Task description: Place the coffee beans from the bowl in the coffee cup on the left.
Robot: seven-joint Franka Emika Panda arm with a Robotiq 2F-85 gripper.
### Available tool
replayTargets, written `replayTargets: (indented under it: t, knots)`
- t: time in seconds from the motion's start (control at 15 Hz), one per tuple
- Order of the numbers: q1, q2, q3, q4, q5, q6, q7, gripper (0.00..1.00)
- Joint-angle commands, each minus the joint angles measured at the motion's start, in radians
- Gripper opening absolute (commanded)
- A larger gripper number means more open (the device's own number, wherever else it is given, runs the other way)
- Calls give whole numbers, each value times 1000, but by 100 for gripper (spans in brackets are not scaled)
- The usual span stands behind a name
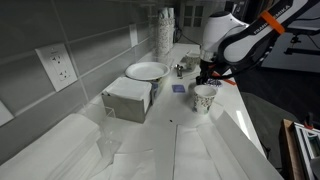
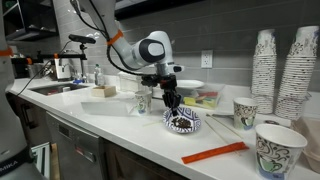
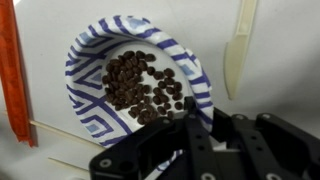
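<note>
The bowl (image 3: 82, 92), a paper bowl with a blue and white pattern inside, lies on the white counter and holds a heap of dark coffee beans (image 3: 140, 85). My gripper (image 3: 200, 106) is at the bowl's near right rim, with its two fingers closed on the rim. In an exterior view the gripper (image 2: 170, 101) stands over the left edge of the bowl (image 2: 183, 123). The speckled coffee cup (image 2: 142, 101) stands upright just left of it. In an exterior view the cup (image 1: 206, 97) is right below the gripper (image 1: 207, 72).
A white plastic knife (image 3: 235, 55) and an orange strip (image 3: 10, 70) lie beside the bowl. Two more patterned cups (image 2: 246, 112) stand to the right, below tall cup stacks (image 2: 264, 60). A large white dish (image 1: 147, 71) and a white box (image 1: 128, 98) are nearby.
</note>
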Motion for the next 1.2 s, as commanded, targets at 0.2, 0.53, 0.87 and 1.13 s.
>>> replayTargets:
  t: [0.2,0.53,0.87,1.13]
  knots:
    - [36,-155,38,-17,-131,-203,35,2]
    - [42,-310,122,-26,-153,-375,63,2]
    - [80,-417,219,-9,-53,-493,66,2]
    - [123,-448,287,6,35,-528,84,2]
